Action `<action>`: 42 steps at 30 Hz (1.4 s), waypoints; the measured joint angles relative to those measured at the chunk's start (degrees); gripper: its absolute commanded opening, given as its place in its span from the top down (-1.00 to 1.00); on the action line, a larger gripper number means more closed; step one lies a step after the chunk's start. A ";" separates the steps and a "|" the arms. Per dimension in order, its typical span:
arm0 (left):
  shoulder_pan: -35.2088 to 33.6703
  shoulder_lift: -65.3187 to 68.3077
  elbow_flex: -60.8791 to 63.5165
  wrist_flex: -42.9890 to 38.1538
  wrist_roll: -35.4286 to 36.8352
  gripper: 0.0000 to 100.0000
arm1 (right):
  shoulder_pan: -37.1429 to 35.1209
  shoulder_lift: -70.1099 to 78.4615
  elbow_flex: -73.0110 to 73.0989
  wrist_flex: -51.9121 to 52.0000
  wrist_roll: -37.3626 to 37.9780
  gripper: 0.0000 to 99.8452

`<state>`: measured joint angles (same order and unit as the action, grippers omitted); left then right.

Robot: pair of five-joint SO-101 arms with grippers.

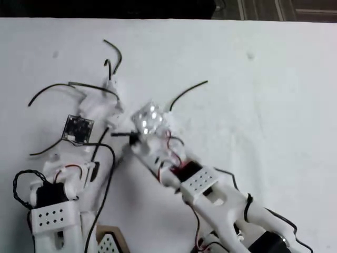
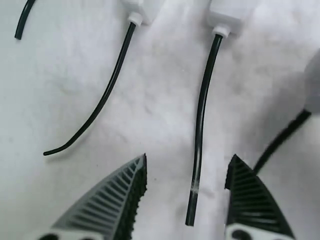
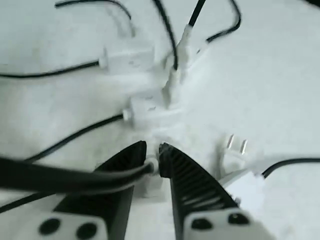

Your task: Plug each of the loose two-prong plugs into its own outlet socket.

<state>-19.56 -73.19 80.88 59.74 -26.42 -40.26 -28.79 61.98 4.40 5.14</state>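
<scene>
i see my left arm stretched forward at the left, left gripper low, jaws spread wide. my right arm angles in from the lower right, right gripper pinched on a small white piece.

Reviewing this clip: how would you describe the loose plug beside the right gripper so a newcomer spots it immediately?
On the white table, find the dark ribbed right gripper, closed on a small white piece. Just beside it lies a white plug. Unlike the other white cord ends farther off, it shows two bare metal prongs.
</scene>
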 measured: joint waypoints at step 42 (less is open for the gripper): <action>0.00 0.00 0.97 0.00 0.00 0.48 | 13.80 36.48 -51.78 45.63 -8.62 0.54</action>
<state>-19.56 -73.19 81.85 59.74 -26.42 -26.46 7.69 10.20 50.02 -3.47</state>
